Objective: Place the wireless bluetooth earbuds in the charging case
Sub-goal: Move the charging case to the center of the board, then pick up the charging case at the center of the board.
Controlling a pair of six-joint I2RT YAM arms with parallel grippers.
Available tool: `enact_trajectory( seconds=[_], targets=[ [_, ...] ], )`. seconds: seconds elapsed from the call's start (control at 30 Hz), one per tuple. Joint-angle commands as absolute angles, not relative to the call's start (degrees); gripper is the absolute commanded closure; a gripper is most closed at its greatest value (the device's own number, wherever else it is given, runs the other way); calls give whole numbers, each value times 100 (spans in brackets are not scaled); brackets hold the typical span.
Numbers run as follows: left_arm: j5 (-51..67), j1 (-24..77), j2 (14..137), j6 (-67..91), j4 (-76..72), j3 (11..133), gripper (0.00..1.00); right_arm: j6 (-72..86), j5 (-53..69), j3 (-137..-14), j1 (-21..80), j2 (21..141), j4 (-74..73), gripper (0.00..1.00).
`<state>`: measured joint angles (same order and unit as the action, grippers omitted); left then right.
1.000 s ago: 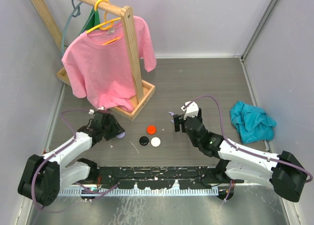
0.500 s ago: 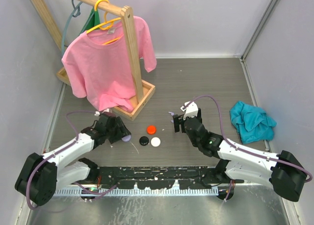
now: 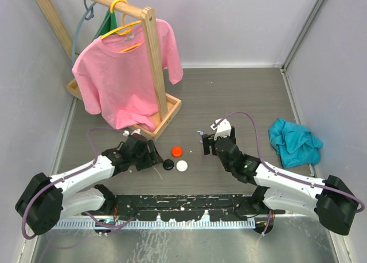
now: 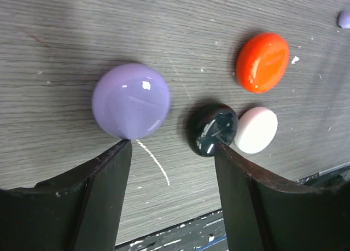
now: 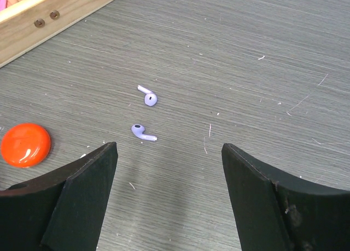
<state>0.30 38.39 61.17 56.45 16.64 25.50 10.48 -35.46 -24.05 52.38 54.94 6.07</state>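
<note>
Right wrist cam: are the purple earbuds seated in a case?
No, both purple earbuds lie loose on the bare table, well apart from the closed orange case.

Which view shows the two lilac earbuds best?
Right wrist: both small lilac plastic earbuds lie sharp on the table ahead of the open right gripper. Left wrist catches one lilac speck at its corner; overhead they are barely visible.

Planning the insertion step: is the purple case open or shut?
Shut: in the left wrist view the purple case shows one smooth, unbroken dome, with no opening visible.
</note>
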Motion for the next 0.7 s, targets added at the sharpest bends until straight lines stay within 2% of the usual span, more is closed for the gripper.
enact_trajectory(
  seconds=[0.0,0.3,0.67],
  targets=[
    [-255,4033,6214,5404,1860,3115,36,1047,-3604,-2549,5243,5543,885,17],
    [-1142,4066,6157,4355,3305,3829,35,1038,-3604,-2557,5238,5567,889,17],
    [-1249,4077,6963,4236,2857,3912,34,1033,-3568,-2581,5238,5668,907,17]
  ],
)
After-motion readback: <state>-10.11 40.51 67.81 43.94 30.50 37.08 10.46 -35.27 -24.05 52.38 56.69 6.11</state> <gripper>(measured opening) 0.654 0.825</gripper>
